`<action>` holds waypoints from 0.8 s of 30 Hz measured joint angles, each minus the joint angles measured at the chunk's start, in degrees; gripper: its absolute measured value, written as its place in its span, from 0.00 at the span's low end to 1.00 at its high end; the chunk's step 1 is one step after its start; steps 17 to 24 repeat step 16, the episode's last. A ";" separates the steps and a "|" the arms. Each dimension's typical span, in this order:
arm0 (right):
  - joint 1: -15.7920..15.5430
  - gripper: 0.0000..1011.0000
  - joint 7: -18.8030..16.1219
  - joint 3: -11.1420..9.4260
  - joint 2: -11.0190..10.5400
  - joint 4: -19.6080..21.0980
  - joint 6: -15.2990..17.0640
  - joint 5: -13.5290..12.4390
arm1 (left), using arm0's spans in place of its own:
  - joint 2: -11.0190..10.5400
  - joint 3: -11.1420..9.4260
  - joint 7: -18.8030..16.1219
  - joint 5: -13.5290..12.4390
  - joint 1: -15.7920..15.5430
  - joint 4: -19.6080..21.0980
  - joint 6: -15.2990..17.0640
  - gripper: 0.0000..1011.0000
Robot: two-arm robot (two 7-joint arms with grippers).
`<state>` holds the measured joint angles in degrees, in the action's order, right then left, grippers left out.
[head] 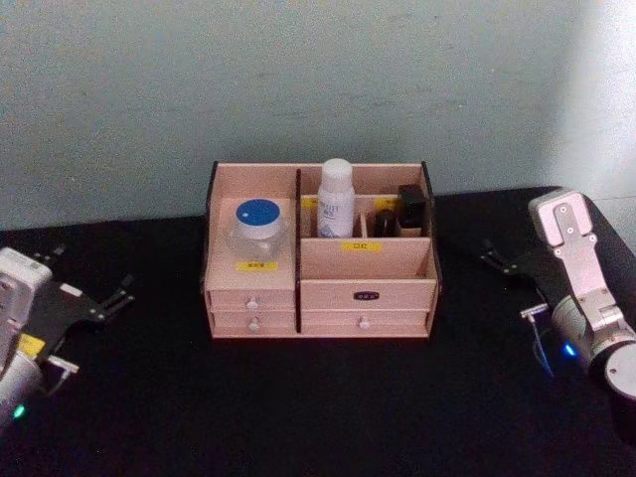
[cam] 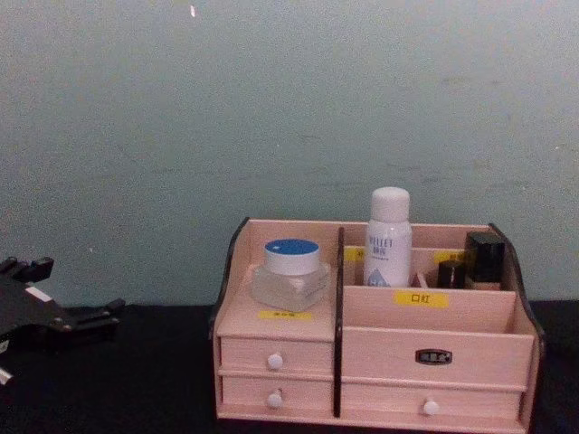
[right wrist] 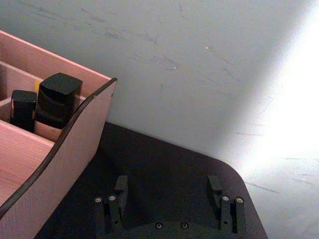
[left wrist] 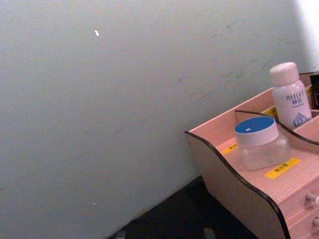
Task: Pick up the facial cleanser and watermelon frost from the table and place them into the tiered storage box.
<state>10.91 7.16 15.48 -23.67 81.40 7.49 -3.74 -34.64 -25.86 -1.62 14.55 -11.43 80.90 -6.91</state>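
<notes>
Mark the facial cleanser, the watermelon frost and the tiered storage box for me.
facial cleanser (head: 335, 199): head view, on the white bottle body.
watermelon frost (head: 258, 214): head view, on its blue lid.
tiered storage box (head: 368, 294): head view, on a front drawer panel.

You can't read the box's (head: 318, 260) yellow labels; the cleanser's (head: 335, 197) base sits hidden behind a divider, and the dark bottles (head: 399, 211) show just their caps above it.
</notes>
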 joint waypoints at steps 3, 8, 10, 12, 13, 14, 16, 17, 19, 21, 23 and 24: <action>0.00 0.99 0.00 0.00 0.00 0.00 0.00 0.00 | 0.00 0.00 0.00 0.00 0.00 0.00 0.00 0.99; 0.00 0.99 0.00 0.00 0.00 0.00 0.00 0.00 | 0.00 0.00 0.00 0.00 0.00 0.00 0.00 0.99; 0.00 0.99 0.00 0.00 0.00 0.00 0.00 0.00 | 0.00 0.00 0.00 0.00 0.00 0.00 0.00 0.99; 0.00 0.99 0.00 0.00 0.00 0.00 0.00 0.00 | 0.00 0.00 0.00 0.00 0.00 0.00 0.00 0.99; 0.00 0.99 0.00 0.00 0.00 0.00 0.00 0.00 | 0.00 0.00 0.00 0.00 0.00 0.00 0.00 0.99; 0.00 0.99 0.00 0.00 0.00 0.00 0.00 0.00 | 0.00 0.00 0.00 0.00 0.00 0.00 0.00 0.99; 0.00 0.99 0.00 0.00 0.00 0.00 0.00 0.00 | 0.00 0.00 0.00 0.00 0.00 0.00 0.00 0.99; 0.00 0.99 0.00 0.00 0.00 0.00 0.00 0.00 | 0.00 0.00 0.00 0.00 0.00 0.00 0.00 0.99; 0.00 0.99 0.00 0.00 0.00 0.00 0.00 0.00 | 0.00 0.00 0.00 0.00 0.00 0.00 0.00 0.99; 0.00 0.99 0.00 0.00 0.00 0.00 0.00 0.00 | 0.00 0.00 0.00 0.00 0.00 0.00 0.00 0.99; 0.00 0.99 0.00 0.00 0.00 0.00 0.00 0.00 | 0.00 0.00 0.00 0.00 0.00 0.00 0.00 0.99; 0.00 0.99 0.00 0.00 0.00 0.00 0.00 0.00 | 0.00 0.00 0.00 0.00 0.00 0.00 0.00 0.99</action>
